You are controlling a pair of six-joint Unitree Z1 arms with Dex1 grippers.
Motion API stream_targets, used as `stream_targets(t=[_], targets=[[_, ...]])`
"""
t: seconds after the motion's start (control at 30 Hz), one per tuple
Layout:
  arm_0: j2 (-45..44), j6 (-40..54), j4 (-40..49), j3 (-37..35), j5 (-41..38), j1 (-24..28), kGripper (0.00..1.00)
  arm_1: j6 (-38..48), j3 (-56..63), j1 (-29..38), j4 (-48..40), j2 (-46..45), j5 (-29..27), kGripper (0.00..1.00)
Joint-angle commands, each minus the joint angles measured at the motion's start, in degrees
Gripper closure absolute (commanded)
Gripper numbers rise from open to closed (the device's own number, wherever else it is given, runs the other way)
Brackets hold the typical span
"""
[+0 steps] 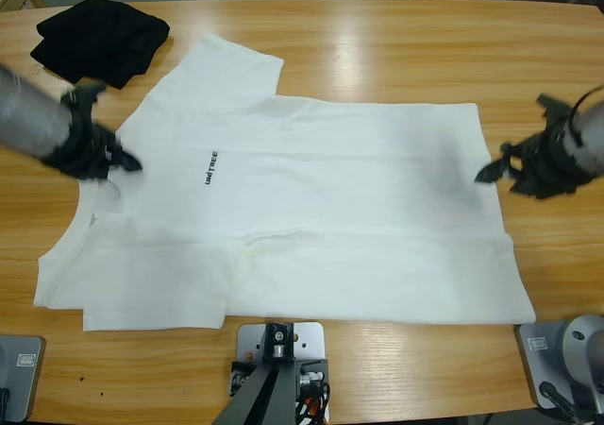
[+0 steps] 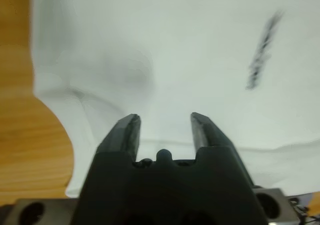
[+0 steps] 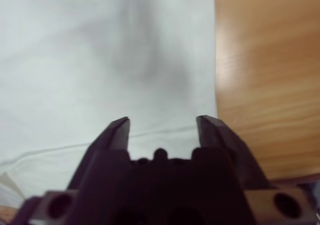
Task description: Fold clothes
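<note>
Matt cloth T-shirt (image 1: 330,227), glossy wooden table (image 1: 377,47)

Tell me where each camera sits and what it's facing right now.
High: fixed above the table, looking down on the T-shirt, black garment and both arms.
Left wrist: looks along the open left gripper at the lettering near the collar.
Right wrist: looks along the open right gripper at the hem.
Shared: the T-shirt; the lettering shows in high and left wrist.

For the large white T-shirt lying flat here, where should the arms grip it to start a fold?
The white short-sleeved T-shirt lies flat with its near side already folded in, collar at the left gripper, hem at the right gripper. Probably best pinched along the far side, at the sleeve and the hem corner, each gripper coming in low from its own side, since only the edges offer a liftable lip.
</note>
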Motion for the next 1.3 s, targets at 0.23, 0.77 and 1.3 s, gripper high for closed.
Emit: stream_targets(t=[0.23,0.77,1.3], targets=[[17.03,32.53,4.22,-27.61,-24.75,24.29,0.023,-26.39,-11.97,-24.58,-8.7,12.79,17.29,0.092],[47.62,35.7,20.53,-78.53,-26.61,23.46,0.05,-31.73,-25.96,-27.55,-7.58,29.02,21.54,0.091],[58.79,33.67,34.73,-95.09,-18.46,21.7,0.147,-33.31,-26.87,-29.92,-8.49,30.06,21.89,0.073]])
